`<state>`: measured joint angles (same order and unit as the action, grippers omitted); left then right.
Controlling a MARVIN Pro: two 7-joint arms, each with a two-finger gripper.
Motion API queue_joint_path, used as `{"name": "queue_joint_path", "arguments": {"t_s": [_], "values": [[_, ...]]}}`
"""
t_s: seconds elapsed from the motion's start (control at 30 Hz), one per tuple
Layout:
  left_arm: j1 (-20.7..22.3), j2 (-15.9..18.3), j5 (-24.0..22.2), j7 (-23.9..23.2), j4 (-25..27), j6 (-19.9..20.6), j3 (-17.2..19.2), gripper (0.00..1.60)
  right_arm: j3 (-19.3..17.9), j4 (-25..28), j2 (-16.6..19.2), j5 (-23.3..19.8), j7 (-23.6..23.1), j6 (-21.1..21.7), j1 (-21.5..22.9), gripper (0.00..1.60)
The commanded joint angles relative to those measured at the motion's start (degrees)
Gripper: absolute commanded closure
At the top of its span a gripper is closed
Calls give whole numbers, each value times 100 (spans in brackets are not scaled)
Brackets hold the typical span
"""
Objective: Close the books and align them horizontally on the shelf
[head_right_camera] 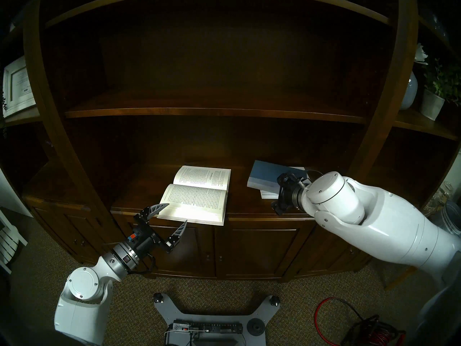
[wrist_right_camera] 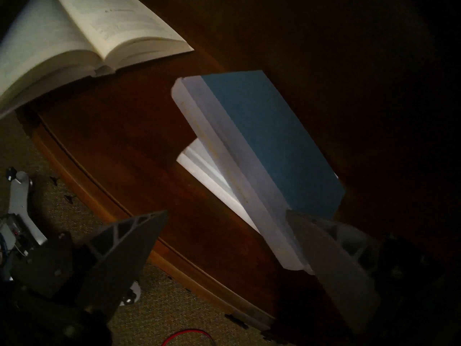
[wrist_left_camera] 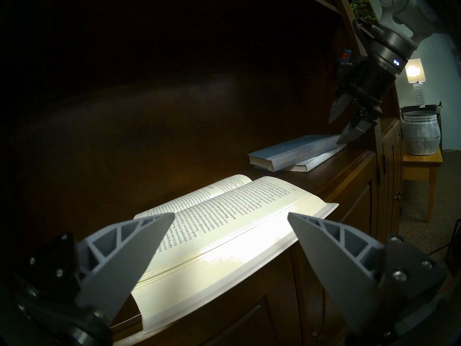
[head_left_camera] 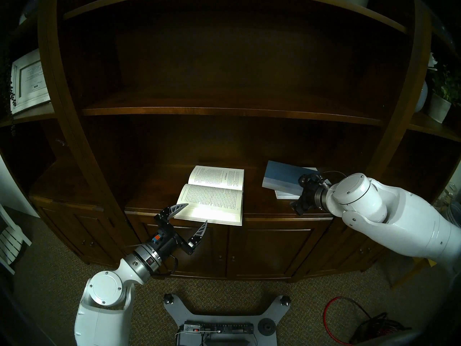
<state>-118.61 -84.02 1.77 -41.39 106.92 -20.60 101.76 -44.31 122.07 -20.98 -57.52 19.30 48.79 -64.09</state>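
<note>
Head stereo left: I see the open book (head_left_camera: 212, 194) lying flat mid-shelf (head_left_camera: 264, 208), spine running left-right, near edge past the shelf's lip.
Blue book (head_left_camera: 283, 178): closed, right of it, long axis left-right, stacked askew on a white book (head_left_camera: 284, 194).
Writing: printed pages, too small for me to read.
Left tool (head_left_camera: 193, 214): level, spread wide, empty, at the open book's near-left corner.
Right tool (wrist_left_camera: 340, 128): tilted down over the stack's right end, wide, empty.

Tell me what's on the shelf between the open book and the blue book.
Nothing: only bare shelf separates the open book from the blue book, which lies on a white book. Both head views and the left wrist view show it.
</note>
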Motion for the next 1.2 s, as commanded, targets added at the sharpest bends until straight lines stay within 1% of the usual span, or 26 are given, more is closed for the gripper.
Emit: {"name": "queue_joint_path", "arguments": {"t_s": [0.0, 0.03, 0.07, 0.13, 0.17, 0.23, 0.27, 0.3, 0.33, 0.37, 0.4, 0.43, 0.47, 0.5, 0.57, 0.6, 0.63, 0.67, 0.7, 0.77, 0.87, 0.97, 1.17], "values": [[94, 6, -22, -2, 155, -49, -11, 0, -480, 154, 669, -809, 100, -290, -583, 0], [95, 6, -22, -2, 154, -49, -11, 0, -488, 72, 741, -961, 73, -379, -645, 0], [95, 6, -22, -3, 153, -48, -11, 0, -494, 9, 760, -1018, 85, -418, -691, 0], [95, 5, -21, -3, 153, -48, -11, 0, -553, -62, 922, -1332, 57, -681, -801, 0], [95, 5, -21, -3, 152, -48, -11, 0, -607, -117, 902, -1465, 40, -746, -837, 0], [95, 5, -21, -4, 153, -49, -11, 0, -693, -139, 1006, -1770, 40, -973, -941, 0], [95, 5, -21, -4, 153, -49, -11, 0, -693, -139, 1006, -1770, 40, -973, -941, 0], [95, 5, -21, -4, 154, -49, -10, 0, -743, -155, 1038, -1913, 62, -1096, -1005, 0], [95, 4, -21, -4, 154, -49, -10, 0, -780, -156, 1059, -2012, 103, -1095, -1035, 0], [95, 4, -21, -5, 156, -49, -10, 0, -855, -161, 1108, -2203, 163, -1294, -1142, 0], [94, 4, -21, -5, 157, -50, -10, 0, -892, -156, 1136, -2282, 215, -1441, -1217, 0], [94, 4, -21, -5, 157, -50, -10, 0, -892, -156, 1136, -2282, 215, -1441, -1217, 0], [94, 4, -21, -6, 159, -50, -10, 0, -965, -175, 1174, -2456, 257, -1541, -1289, 0], [94, 4, -21, -6, 159, -50, -10, 0, -965, -175, 1174, -2456, 257, -1541, -1289, 0], [93, 3, -22, -7, 161, -50, -9, 0, -1006, -221, 1229, -2634, 357, -1864, -1380, 0], [93, 3, -22, -7, 161, -50, -9, 0, -1006, -221, 1229, -2634, 357, -1864, -1380, 0], [93, 3, -22, -8, 163, -51, -9, 0, -991, -280, 1178, -2632, 391, -2078, -1389, 0], [93, 3, -22, -8, 163, -51, -9, 0, -977, -319, 1133, -2621, 391, -2167, -1379, 0], [93, 3, -22, -8, 163, -51, -9, 0, -977, -319, 1133, -2621, 391, -2167, -1379, 0], [93, 2, -22, -9, 164, -51, -8, 0, -913, -403, 977, -2491, 461, -2331, -1337, 0], [93, 2, -21, -9, 164, -50, -8, 0, -885, -646, 594, -2266, 531, -2284, -1187, 0], [93, 1, -21, -9, 163, -50, -8, 0, -884, -713, 464, -2194, 589, -2239, -1120, 0], [94, 0, -20, -10, 162, -50, -7, 0, -858, -965, 39, -2052, 606, -2031, -883, 0]]}}
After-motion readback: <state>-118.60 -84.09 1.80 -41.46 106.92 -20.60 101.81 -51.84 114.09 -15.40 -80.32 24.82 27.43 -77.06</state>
